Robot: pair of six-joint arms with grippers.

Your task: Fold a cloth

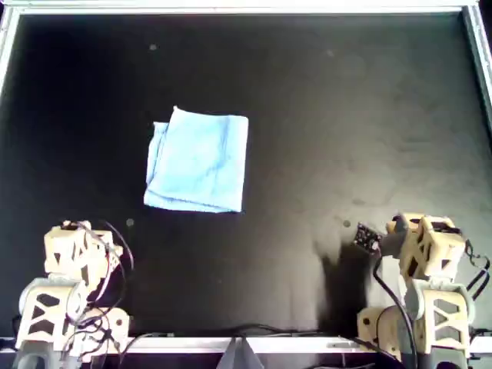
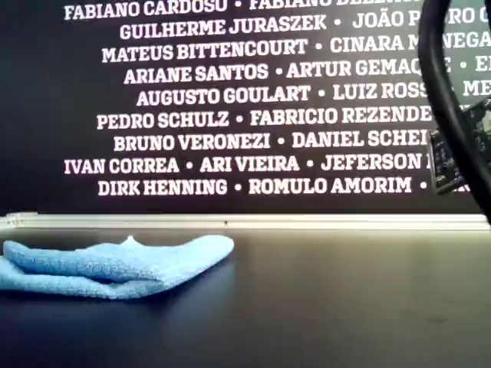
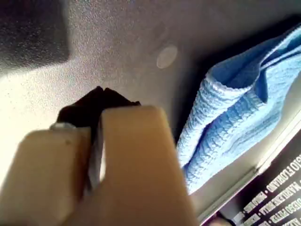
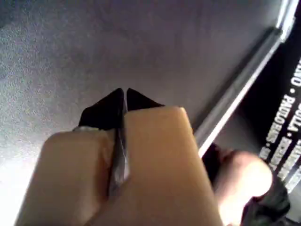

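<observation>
The light blue cloth [image 1: 198,161] lies folded in layers on the black table, left of centre in the overhead view, with its stacked edges showing on its left side. It is a low blue heap [image 2: 115,264] at the exterior view's left, and the left wrist view shows its layered edge [image 3: 225,122]. My left gripper [image 3: 101,92] is shut on nothing, a short way off the cloth. The left arm [image 1: 77,257] sits at the overhead view's bottom left. My right gripper [image 4: 124,92] is shut and empty over bare table. Its arm [image 1: 419,250] is at the overhead view's bottom right.
A pale metal rim [image 1: 246,8] frames the black table [image 1: 346,115]. Behind the table's far edge stands a dark wall with white names [image 2: 230,115]. A black cable and a small board [image 2: 453,146] hang at the exterior view's right. Loose wires [image 1: 115,323] trail by the left arm's base.
</observation>
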